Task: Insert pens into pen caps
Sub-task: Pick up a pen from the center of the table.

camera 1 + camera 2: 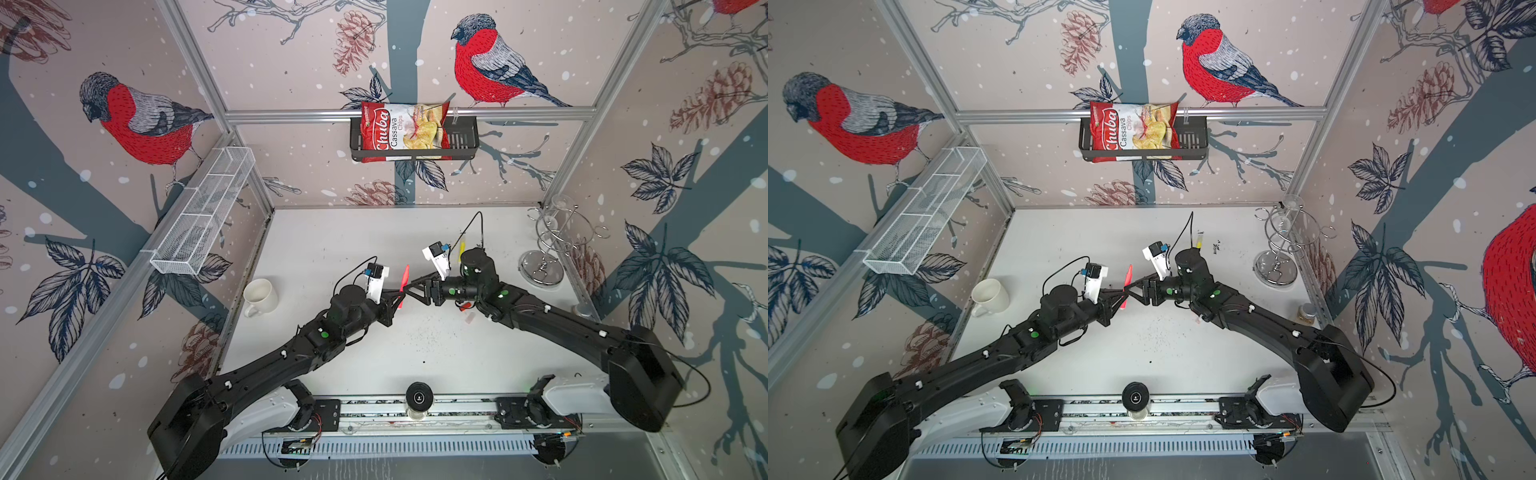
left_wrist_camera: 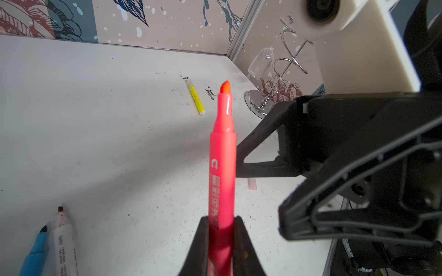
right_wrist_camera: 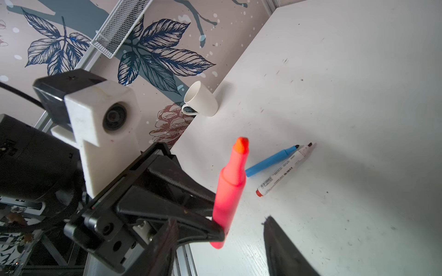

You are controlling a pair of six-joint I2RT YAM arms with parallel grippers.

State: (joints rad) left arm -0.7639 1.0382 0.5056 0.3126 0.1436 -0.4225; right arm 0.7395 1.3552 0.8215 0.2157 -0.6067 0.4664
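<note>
As left gripper (image 2: 221, 223) clamps pink pen (image 2: 223, 162), uncapped

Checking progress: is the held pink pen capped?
No, the pink pen in the left gripper shows a bare orange tip.

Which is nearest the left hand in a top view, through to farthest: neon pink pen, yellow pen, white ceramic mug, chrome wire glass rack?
1. Neon pink pen, clamped in the left hand.
2. Yellow pen, back right.
3. White ceramic mug, left edge, and chrome wire glass rack, right edge: too close to call.
</note>
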